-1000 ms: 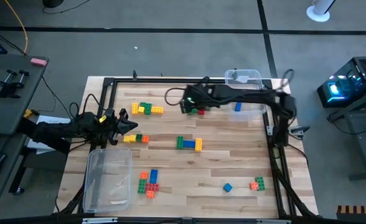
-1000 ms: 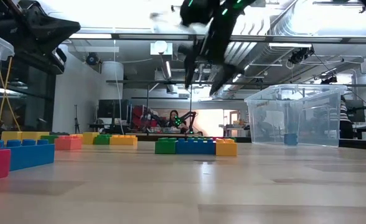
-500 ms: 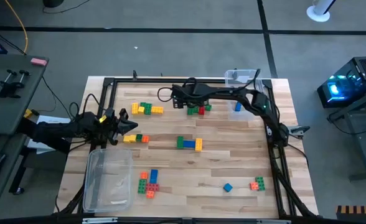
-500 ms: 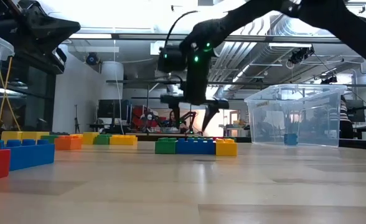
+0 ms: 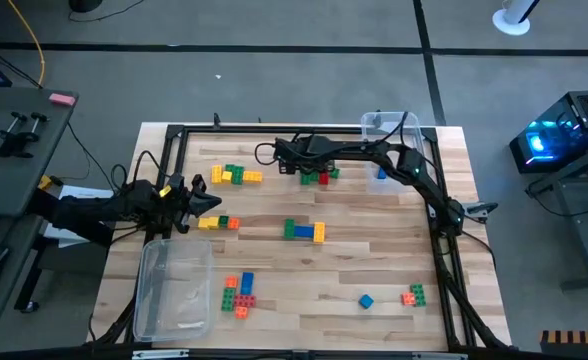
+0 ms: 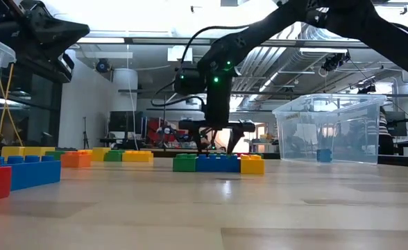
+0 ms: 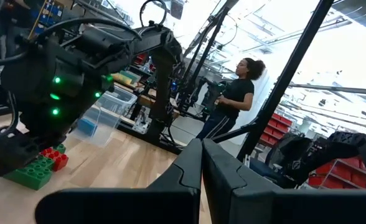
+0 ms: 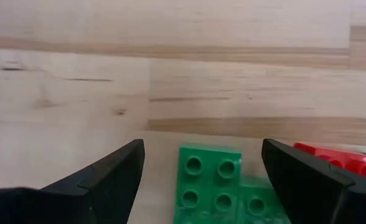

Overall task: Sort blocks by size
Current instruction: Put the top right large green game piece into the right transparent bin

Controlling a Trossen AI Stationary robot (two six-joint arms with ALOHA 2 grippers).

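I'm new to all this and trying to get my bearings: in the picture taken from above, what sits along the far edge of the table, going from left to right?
Green-and-yellow brick cluster → right arm's open claw, over the green and red bricks → blue brick → clear bin.

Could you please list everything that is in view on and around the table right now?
Blocks: several clusters in red, orange, yellow, green and blue, scattered over the table.
Green block: one, between the right jaws, red block beside it.
Blue block: one, inside the far bin.
Far bin: one, clear, far right corner.
Near bin: one, clear, near left edge.
Person: one, dark top, in the room behind.
Left gripper: shut, waiting at the left edge.
Right gripper: open, low over the green block.
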